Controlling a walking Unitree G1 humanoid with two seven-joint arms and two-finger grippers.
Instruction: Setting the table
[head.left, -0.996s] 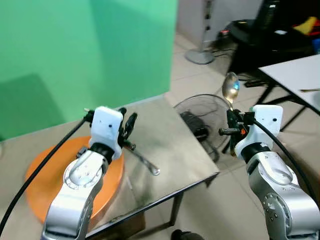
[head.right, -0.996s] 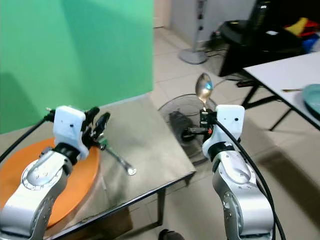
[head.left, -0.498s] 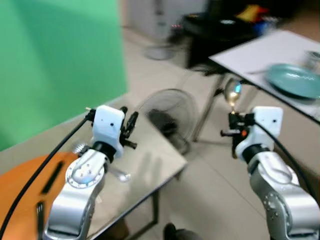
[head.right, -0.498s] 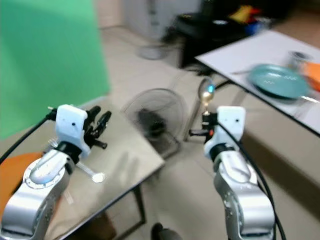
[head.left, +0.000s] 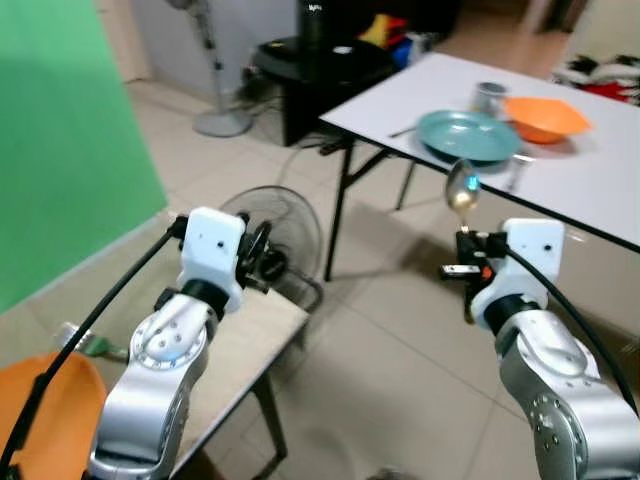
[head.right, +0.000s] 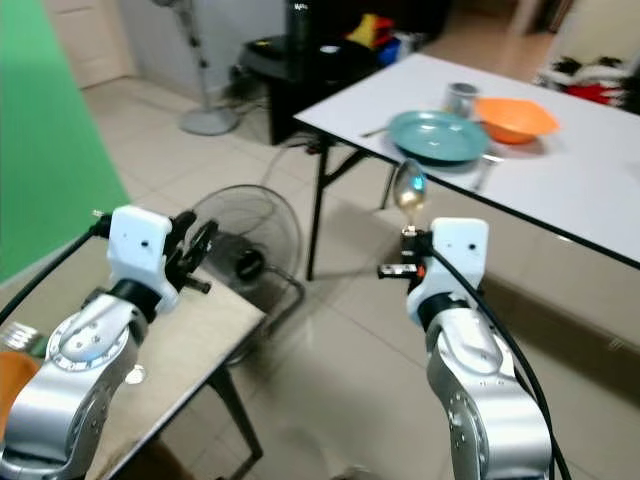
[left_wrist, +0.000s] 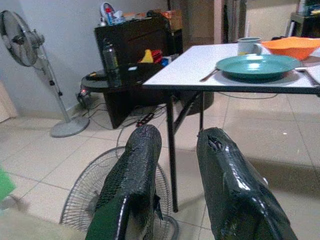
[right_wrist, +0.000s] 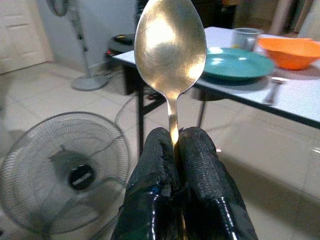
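In front of me now is the white table (head.left: 560, 160), which a second ago was only at the edge of the picture. The whole view has swung to the right, so it is the camera that turned, not the things. The green wall and the grey side table (head.left: 250, 330) have slid away to my left.

My right gripper (right_wrist: 176, 150) is pinched tight on the handle of the spoon (right_wrist: 170, 50), which stands upright with the bowl on top, the same as before. My left gripper (left_wrist: 175, 150) holds nothing; its two fingers have a small gap between them.

On the white table I see a teal plate (head.left: 467, 134), an orange bowl (head.left: 544, 116) behind it and a cup (head.left: 488, 97) near both. Some cutlery seems to lie beside the plate, but it is too small to be sure.

I judge that the turn is still going on and the spoon is in carry. Next I must walk to the white table and lay the spoon beside the plate. The floor fan (head.left: 275, 235) stands close to my path, so I should pass with care.
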